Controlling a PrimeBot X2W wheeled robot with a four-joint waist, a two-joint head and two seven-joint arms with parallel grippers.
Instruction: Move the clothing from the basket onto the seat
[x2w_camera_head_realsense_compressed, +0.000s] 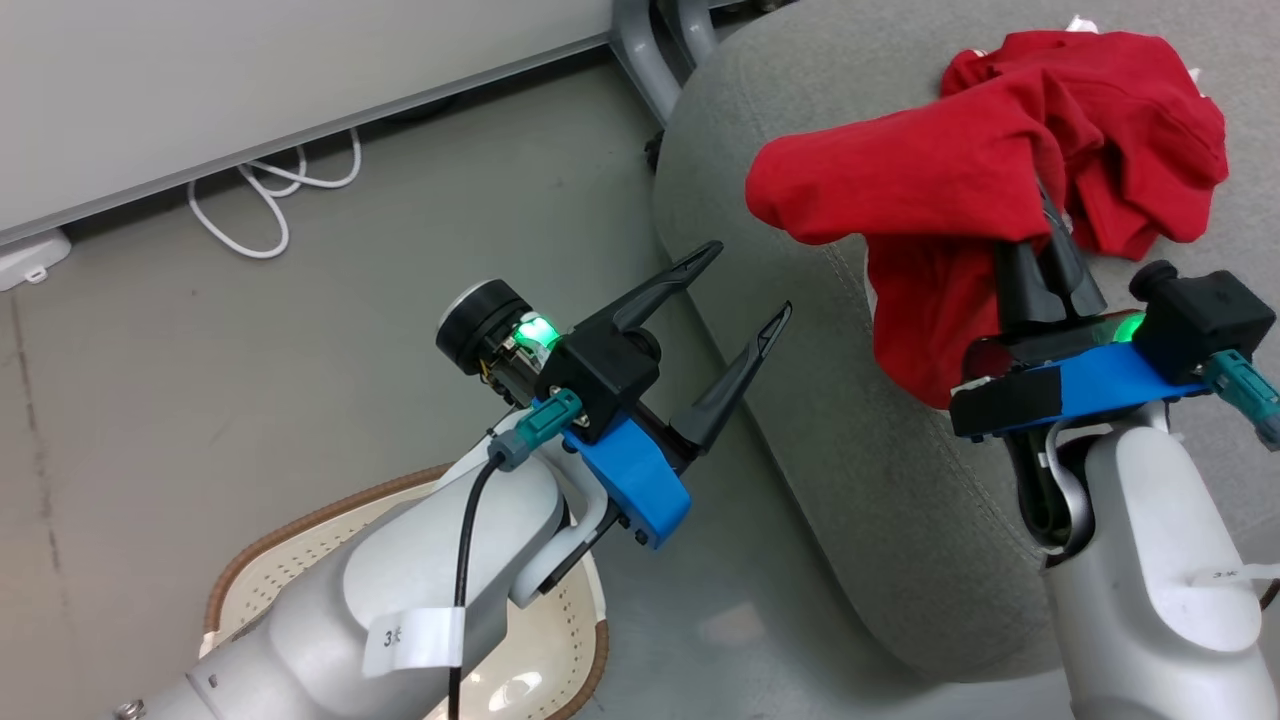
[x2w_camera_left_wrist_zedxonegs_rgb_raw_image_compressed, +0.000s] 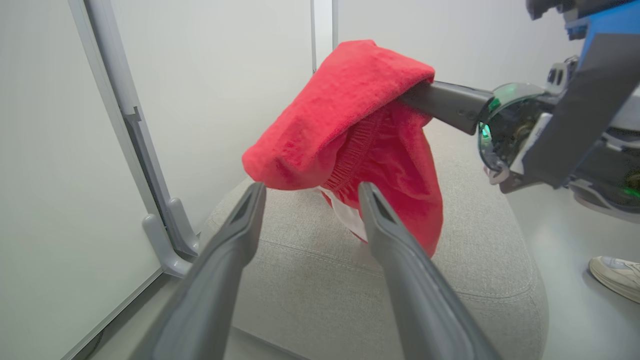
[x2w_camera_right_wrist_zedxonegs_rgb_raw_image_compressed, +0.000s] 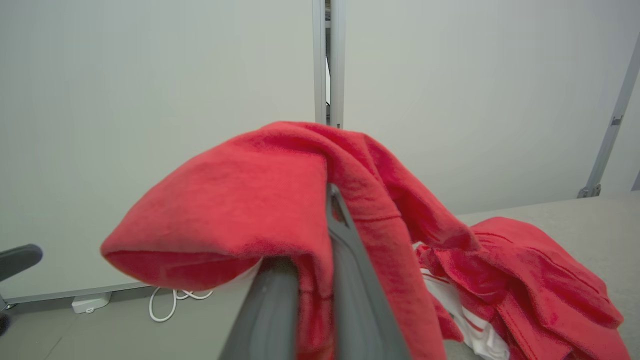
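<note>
My right gripper (x2w_camera_head_realsense_compressed: 1045, 245) is shut on a bright red piece of clothing (x2w_camera_head_realsense_compressed: 900, 190), held above the grey seat (x2w_camera_head_realsense_compressed: 900, 450) with its loose end hanging down. In the right wrist view the same clothing (x2w_camera_right_wrist_zedxonegs_rgb_raw_image_compressed: 240, 200) drapes over my right gripper (x2w_camera_right_wrist_zedxonegs_rgb_raw_image_compressed: 325, 240). More red clothing (x2w_camera_head_realsense_compressed: 1130, 130) with white trim lies bunched on the seat behind it. My left gripper (x2w_camera_head_realsense_compressed: 750, 278) stands open over the floor beside the seat's left edge, holding nothing. The left wrist view looks between its fingers (x2w_camera_left_wrist_zedxonegs_rgb_raw_image_compressed: 240, 235) at the hanging clothing (x2w_camera_left_wrist_zedxonegs_rgb_raw_image_compressed: 350, 115). The cream basket (x2w_camera_head_realsense_compressed: 250, 590) sits below my left forearm, mostly hidden.
A white cable (x2w_camera_head_realsense_compressed: 270, 200) loops on the floor by the wall panel. Grey metal frame legs (x2w_camera_head_realsense_compressed: 650, 60) stand behind the seat. A person's shoe (x2w_camera_left_wrist_zedxonegs_rgb_raw_image_compressed: 617, 277) rests on the floor to the right of the seat (x2w_camera_left_wrist_zedxonegs_rgb_raw_image_compressed: 310, 270).
</note>
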